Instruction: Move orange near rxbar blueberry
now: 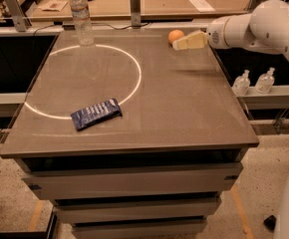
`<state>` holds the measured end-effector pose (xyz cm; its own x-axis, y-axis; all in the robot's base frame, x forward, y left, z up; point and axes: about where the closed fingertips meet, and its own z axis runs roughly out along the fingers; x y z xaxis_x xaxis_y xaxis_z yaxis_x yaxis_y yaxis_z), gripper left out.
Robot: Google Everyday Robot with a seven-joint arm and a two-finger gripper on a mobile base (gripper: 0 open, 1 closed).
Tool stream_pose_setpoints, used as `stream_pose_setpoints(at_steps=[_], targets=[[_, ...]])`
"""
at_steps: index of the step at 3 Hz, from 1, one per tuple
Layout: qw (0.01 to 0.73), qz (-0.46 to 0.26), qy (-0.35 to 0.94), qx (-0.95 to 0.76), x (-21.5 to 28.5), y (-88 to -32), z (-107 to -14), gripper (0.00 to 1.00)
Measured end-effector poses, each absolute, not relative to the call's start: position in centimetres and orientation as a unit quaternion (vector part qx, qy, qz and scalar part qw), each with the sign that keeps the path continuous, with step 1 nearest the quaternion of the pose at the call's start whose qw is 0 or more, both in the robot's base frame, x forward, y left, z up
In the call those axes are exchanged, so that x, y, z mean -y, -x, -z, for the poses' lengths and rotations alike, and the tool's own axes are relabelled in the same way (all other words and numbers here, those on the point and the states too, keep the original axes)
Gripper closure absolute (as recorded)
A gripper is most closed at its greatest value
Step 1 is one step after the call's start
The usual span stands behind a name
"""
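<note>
1. Far left, near the back edge of the table (184, 113), a clear water bottle (80, 15) stands upright, just at the rim of a bright white ring (137, 78) that is drawn across the left half of the top.
2. The rxbar blueberry (95, 114) lies flat toward the front left – a dark blue wrapper, slightly tilted, lying across the ring's front arc.
3. Behind the table's back edge, near the middle, a short metal post (135, 6) stands upright.
4. The orange (175, 36) sits at the back of the table, right of centre – well apart from the bar, which is across the table toward the front left.
5. The gripper (180, 43) reaches in from the right, its pale tip above the table, in front of the orange. Whether it is apart or together cannot be told, nor whether it truly touches the fruit.
6. The white arm (254, 26) runs off to the right edge above the table's back corner.
7. Lower right, beyond the table, two small clear bottles (254, 81) stand side by side on a ledge.
</note>
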<state>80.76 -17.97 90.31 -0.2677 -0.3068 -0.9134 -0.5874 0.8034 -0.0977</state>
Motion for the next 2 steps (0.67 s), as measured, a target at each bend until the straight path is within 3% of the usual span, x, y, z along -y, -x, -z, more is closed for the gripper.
stream_pose_setpoints(at_steps=[2], targets=[[0.523,-0.149,0.279,-0.791,16.65,-82.75,-88.51,0.0]])
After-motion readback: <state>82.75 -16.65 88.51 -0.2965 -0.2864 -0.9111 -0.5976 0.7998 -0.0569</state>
